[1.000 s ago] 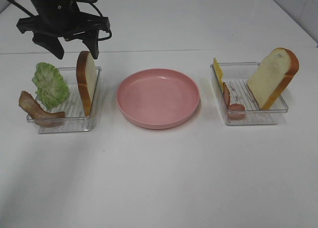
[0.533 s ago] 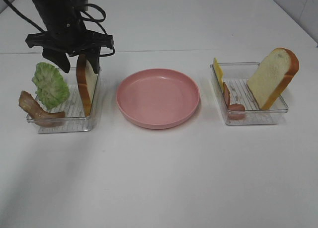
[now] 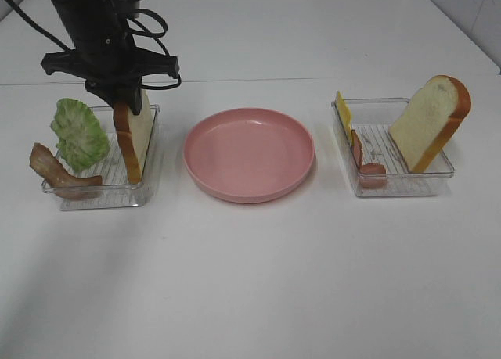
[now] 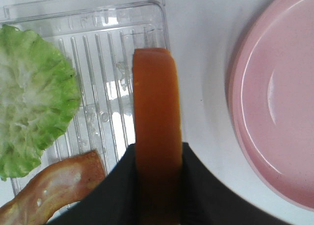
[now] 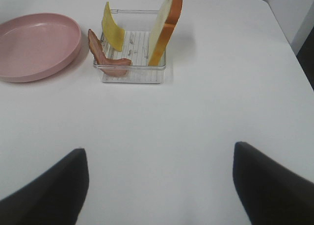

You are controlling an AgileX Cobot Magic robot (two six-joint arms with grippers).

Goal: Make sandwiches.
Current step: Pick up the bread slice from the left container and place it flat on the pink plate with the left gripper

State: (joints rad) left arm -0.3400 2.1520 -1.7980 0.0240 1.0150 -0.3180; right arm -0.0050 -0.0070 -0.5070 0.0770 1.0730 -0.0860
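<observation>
Left tray point(image 3: 102, 195): bacon point(image 3: 55, 171) and lettuce point(image 3: 78, 132) on the outer side, left slice point(image 3: 135, 144) standing on edge on the plate side. Left gripper point(image 3: 127, 99) is on that slice from above, fingers narrow, clamping both faces at the top crust. Plate point(image 3: 249, 152) in the middle, bare. Right tray point(image 3: 391, 188): cheese point(image 3: 343, 113), second bacon point(image 3: 364, 159), right slice point(image 3: 430, 120) leaning, nothing touching them. Right gripper point(image 5: 159, 183) hangs well back over the table point(image 5: 196, 112), fingers wide, holding nothing. Step looks like picking the first bread. Next likely needs a straight lift clear of the tray wall, then laying the slice flat on the plate.
</observation>
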